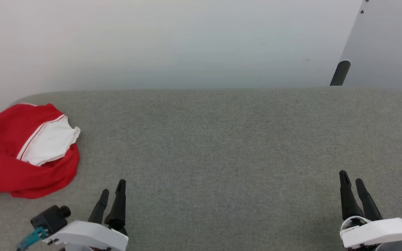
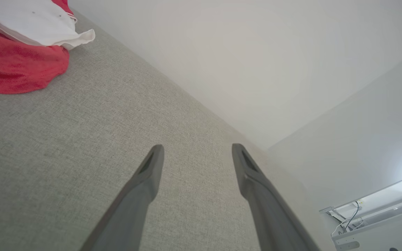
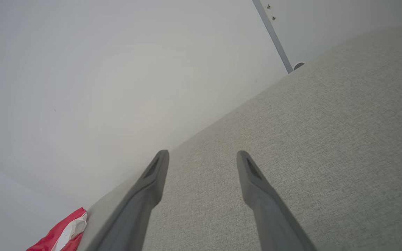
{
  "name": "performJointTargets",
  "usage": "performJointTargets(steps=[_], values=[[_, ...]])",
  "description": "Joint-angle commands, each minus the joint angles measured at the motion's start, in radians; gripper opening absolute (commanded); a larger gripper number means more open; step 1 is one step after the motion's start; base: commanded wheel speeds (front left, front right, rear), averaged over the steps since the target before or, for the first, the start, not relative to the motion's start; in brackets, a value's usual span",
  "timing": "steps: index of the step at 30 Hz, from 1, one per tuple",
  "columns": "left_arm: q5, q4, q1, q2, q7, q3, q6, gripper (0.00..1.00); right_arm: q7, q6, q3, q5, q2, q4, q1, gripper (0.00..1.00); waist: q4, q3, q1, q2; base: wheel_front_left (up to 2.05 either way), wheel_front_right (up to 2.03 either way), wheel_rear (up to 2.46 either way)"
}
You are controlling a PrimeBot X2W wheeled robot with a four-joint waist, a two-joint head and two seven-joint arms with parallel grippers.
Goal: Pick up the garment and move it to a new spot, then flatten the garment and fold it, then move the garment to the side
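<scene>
The garment (image 1: pixel 23 153), a red jersey with a white sleeve and striped trim, lies crumpled at the far left of the grey fabric table (image 1: pixel 222 146). A corner of it appears in the left wrist view (image 2: pixel 19 48) and, small, in the right wrist view (image 3: pixel 65 232). My left gripper (image 1: pixel 112 191) hovers at the lower left, just right of the garment and apart from it, open with nothing between its fingers (image 2: pixel 195 148). At the lower right my right gripper (image 1: pixel 351 176) is open too, fingers spread over bare table (image 3: pixel 202 153).
A pale wall (image 1: pixel 169 42) runs along the table's far edge. At the back right stands a dark post (image 1: pixel 340 73) beside a grey panel (image 1: pixel 386 45). A white shelf with cables (image 2: pixel 372 216) lies beyond the table's end in the left wrist view.
</scene>
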Motion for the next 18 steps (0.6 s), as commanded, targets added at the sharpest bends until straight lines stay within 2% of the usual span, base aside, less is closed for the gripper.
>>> performJointTargets(steps=[1, 10, 18], values=[[0.04, -0.015, -0.02, 0.013, -0.01, -0.006, 0.008, 1.0, -0.01, 0.001, 0.001, -0.035, -0.004, -0.017, 0.002, 1.0, 0.0, 0.0, 0.0, 0.0, 0.0, 0.0, 0.0], [0.18, -0.038, -0.014, 0.023, -0.031, -0.007, 0.014, 1.0, -0.026, 0.001, 0.002, -0.123, -0.004, -0.033, 0.006, 1.0, 0.0, 0.001, 0.0, 0.0, 0.0, 0.0, 0.0], [0.289, -0.052, -0.005, 0.023, -0.052, -0.001, 0.0, 1.0, -0.041, 0.001, 0.004, -0.199, -0.005, -0.045, 0.009, 1.0, 0.001, 0.003, 0.0, 0.0, 0.0, 0.0, 0.0]])
